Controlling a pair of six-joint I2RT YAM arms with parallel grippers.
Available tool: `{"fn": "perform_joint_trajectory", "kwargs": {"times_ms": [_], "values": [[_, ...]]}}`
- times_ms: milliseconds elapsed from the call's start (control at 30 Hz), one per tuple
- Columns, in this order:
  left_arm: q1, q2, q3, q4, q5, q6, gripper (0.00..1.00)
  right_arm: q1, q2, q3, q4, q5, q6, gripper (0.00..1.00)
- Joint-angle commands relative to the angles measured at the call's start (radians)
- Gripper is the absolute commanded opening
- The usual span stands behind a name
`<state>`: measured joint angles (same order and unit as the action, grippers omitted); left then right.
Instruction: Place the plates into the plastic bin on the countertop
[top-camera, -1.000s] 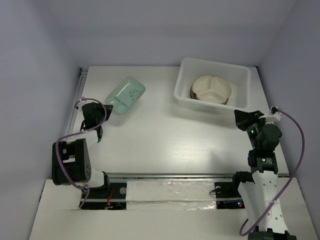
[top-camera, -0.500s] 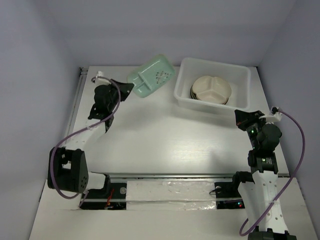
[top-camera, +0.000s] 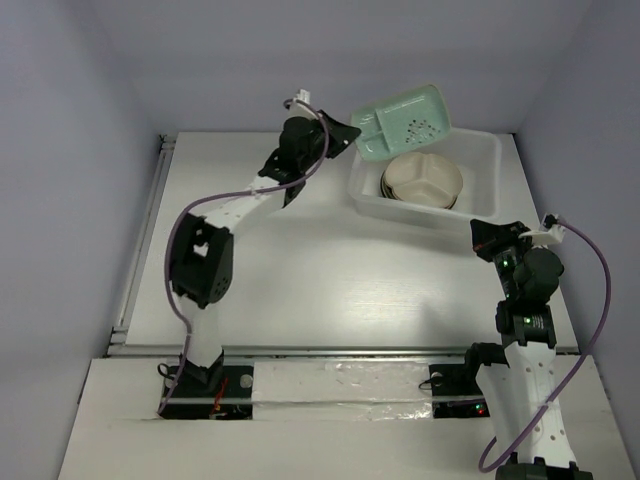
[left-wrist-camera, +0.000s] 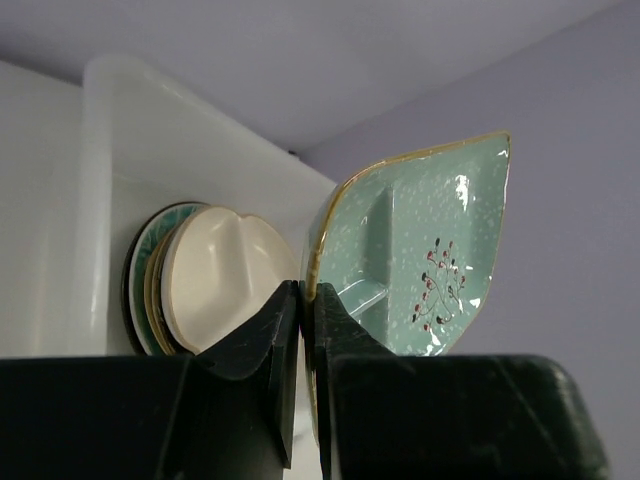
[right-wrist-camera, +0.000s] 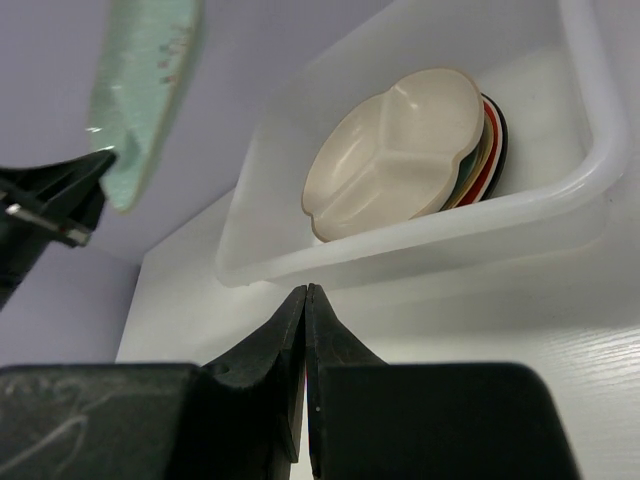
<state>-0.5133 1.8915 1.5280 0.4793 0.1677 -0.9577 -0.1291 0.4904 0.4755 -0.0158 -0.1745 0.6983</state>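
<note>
Over the far-left corner of the plastic bin (top-camera: 470, 212), the L arm (top-camera: 225, 205) reached long across the countertop (top-camera: 300, 270) w/ its wrist raised. The left gripper (top-camera: 352, 137) was pinched tight on one edge of the mint rectangular plate (top-camera: 405, 120), holding it tilted in the air above the bin rim. The R arm (top-camera: 530, 320) stood folded by the table's right side. The right gripper (top-camera: 485, 238) was high, aimed at the bin, jaws together w/ nothing between.

Inside the bin, the cream divided plate (top-camera: 422, 178) topped a stack. The other plates (right-wrist-camera: 490, 150) under it showed only as coloured edges, so their no. was hard to tell. From the R wrist view the mint plate was nearly edge-on and cut off at the top.
</note>
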Motion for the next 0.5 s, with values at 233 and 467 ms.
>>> {"fn": "perform_joint_trajectory", "kwargs": {"times_ms": [233, 467], "values": [[-0.126, 0.348, 0.555, -0.067, 0.013, -0.019, 0.00, 0.006, -0.018, 0.011, 0.037, 0.010, -0.019, 0.07], [-0.137, 0.489, 0.687, -0.151, -0.005, -0.009, 0.00, 0.006, -0.016, 0.009, 0.040, 0.003, -0.017, 0.07]]}}
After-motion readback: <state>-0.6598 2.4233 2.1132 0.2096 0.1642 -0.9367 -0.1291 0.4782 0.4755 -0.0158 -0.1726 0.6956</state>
